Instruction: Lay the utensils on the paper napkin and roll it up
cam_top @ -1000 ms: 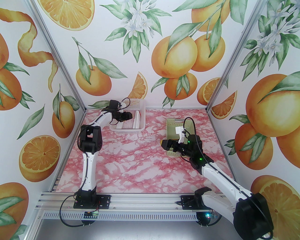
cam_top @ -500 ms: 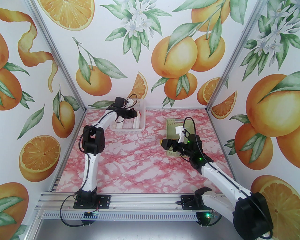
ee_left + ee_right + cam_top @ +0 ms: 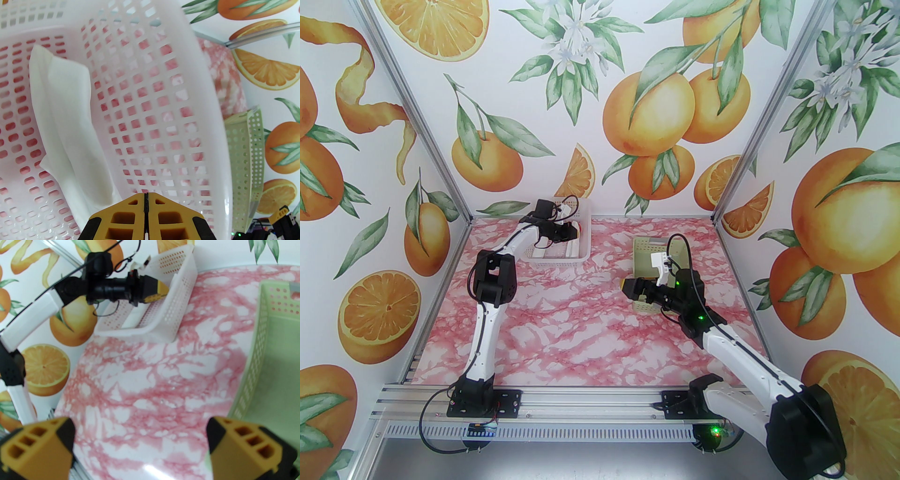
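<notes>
Bright even light, soft shadows, glare spot on tabletop point(image 3: 150, 468), wrist views fisheye-bent, edges blurred

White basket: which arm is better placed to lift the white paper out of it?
Left. The left gripper sits inside the white basket, right beside the white paper, though its jaws are shut. The right gripper, open, hangs over the table by the green basket.

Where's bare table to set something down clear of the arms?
Open: the table between white basket and green basket, and the wide stretch from both toward the arm bases. Crowded: the white basket, with a white paper roll and the shut left gripper; the green basket's near-left rim, under the open right gripper.
</notes>
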Robot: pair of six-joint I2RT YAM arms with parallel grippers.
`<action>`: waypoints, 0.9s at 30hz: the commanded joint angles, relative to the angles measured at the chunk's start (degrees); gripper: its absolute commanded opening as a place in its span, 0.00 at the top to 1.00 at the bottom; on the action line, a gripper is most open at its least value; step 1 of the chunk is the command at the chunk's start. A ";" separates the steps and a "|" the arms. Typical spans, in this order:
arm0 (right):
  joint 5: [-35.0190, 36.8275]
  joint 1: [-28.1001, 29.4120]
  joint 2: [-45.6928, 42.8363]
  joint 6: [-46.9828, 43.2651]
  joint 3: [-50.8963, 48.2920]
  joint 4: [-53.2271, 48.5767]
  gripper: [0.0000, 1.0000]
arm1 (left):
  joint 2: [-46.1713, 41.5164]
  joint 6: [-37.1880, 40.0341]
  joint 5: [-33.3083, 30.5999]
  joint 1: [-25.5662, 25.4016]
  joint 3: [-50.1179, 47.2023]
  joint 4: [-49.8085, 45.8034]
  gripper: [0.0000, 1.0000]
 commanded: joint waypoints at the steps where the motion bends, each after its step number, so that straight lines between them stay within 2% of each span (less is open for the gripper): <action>1: -0.33 -0.49 0.24 0.27 0.83 1.18 0.02 | 0.75 1.03 -1.49 0.42 2.27 -0.99 0.90; 16: -0.11 -0.45 0.41 0.29 0.66 1.53 0.02 | 1.16 2.56 -3.07 2.02 1.75 -2.51 0.89; 27: -0.38 -0.43 0.68 0.58 0.57 2.05 0.02 | -1.96 2.77 -0.40 1.34 -0.19 -0.47 0.90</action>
